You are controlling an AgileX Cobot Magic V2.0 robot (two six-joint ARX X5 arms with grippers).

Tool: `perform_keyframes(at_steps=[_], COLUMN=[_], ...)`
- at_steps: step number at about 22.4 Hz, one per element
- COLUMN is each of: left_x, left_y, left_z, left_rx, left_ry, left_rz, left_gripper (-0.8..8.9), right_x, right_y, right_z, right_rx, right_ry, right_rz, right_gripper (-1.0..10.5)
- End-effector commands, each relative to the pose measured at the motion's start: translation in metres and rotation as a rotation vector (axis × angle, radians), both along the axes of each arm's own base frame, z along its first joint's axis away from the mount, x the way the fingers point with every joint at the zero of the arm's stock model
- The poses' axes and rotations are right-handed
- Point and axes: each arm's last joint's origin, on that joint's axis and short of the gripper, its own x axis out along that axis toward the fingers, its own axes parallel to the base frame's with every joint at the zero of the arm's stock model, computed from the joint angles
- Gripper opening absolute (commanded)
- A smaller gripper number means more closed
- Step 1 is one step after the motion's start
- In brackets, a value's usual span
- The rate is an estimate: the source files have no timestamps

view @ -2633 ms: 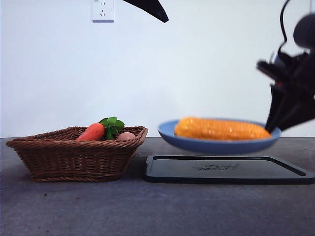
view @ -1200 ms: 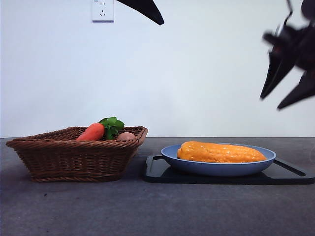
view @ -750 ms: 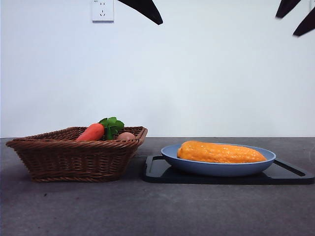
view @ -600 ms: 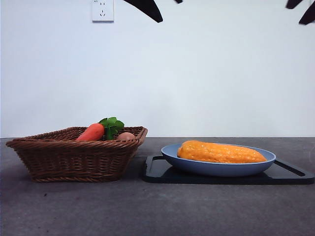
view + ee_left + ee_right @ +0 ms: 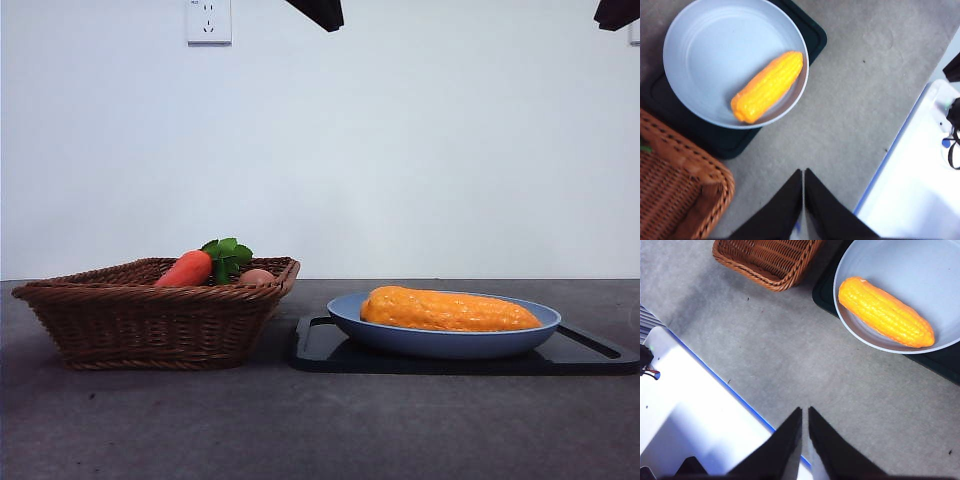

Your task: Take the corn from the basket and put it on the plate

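A: The basket (image 5: 150, 312) is brown woven wicker, rough. The plate (image 5: 445, 340) looks smooth and matt.

B: The corn (image 5: 445, 309) is bumpy, slightly glossy; the tray (image 5: 330, 350) shiny black; the bench (image 5: 300, 430) dull grey.

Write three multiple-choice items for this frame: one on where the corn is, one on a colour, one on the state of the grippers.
1. Where does the corn lie?
A. in the basket
B. on the plate
C. on the bare table

2. What colour is the tray under the plate?
A. black
B. white
C. red

3. How are the left gripper and right gripper?
A. both shut and holding nothing
B. one shut on the corn
C. both wide open

Answers:
1 B, the cob rests inside the blue rim, while the basket holds the carrot.
2 A, a flat black tray edge shows beneath the plate.
3 A, each wrist view shows the jaws together, above the table.
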Motion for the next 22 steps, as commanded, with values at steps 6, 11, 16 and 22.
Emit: perform_keyframes(at_steps=[6, 11, 16, 22], left_x=[0.010, 0.016, 0.024, 0.037], left_y=[-0.012, -0.018, -0.018, 0.023], left_z=[0.013, 0.021, 0.032, 0.062], left_rx=[-0.116, -0.203, -0.265, -0.338], left_ry=[-0.125, -0.217, -0.358, -0.509], left_rz=[-0.004, -0.004, -0.036, 0.065], left_gripper=[0.08, 0.08, 0.08, 0.08], right_x=[0.002, 0.002, 0.002, 0.002], right_y=[0.001, 0.001, 0.001, 0.001], right_z=[0.003, 0.003, 0.003, 0.003], right_rx=[0.004, 0.004, 0.004, 0.004], right_ry=[-0.020, -0.020, -0.020, -0.019], right_rz=[0.018, 0.018, 0.018, 0.019], right_gripper=[0.0, 0.0, 0.0, 0.0])
